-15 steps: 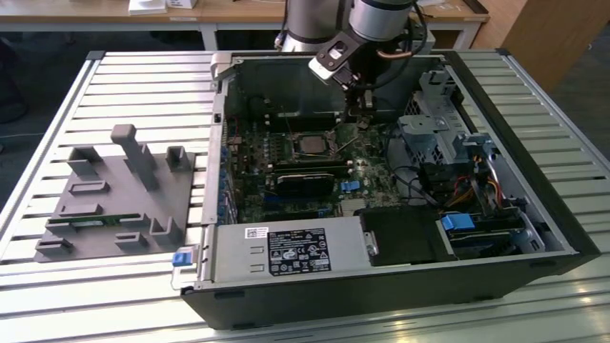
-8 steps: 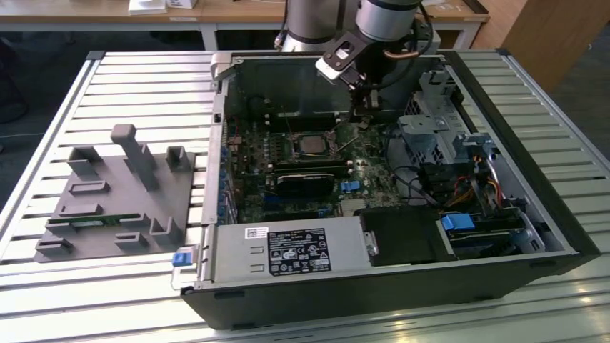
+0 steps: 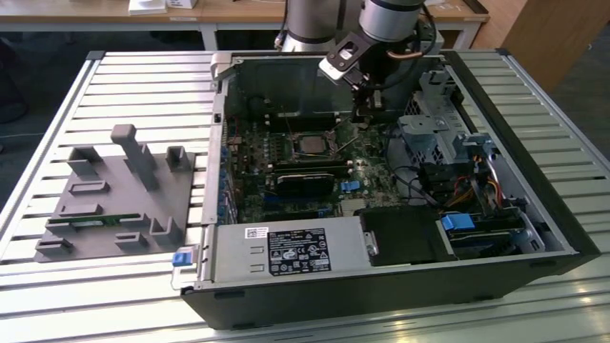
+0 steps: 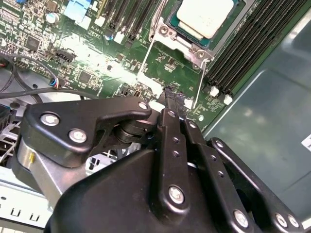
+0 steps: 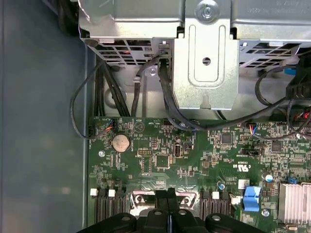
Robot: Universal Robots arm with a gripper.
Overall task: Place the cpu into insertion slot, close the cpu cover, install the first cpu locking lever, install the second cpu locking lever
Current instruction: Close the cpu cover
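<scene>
Black two-finger gripper [image 4: 173, 97] poised with its fingers pressed together, nothing between them, over the green motherboard [image 5: 194, 160] inside the open black computer case [image 3: 381, 286].

In the second wrist view, the small square cpu with a dull silver metal top [image 4: 204, 17] sits in the square insertion slot [image 3: 294, 145], and the thin silver metal cpu cover [image 4: 163, 29] frames its edges. Two thin wire locking levers [image 4: 146, 60] [image 4: 200, 82] run out from the socket's corners toward the fingertips [image 4: 169, 99], which sit between the levers' free ends, close to the board; whether they touch anything cannot be told. In the exterior view the arm reaches down at the case's far side, and a grey moulded fixture block [image 3: 114, 200] lies on the slatted metal table [image 3: 124, 86] at the exterior view's left.
</scene>
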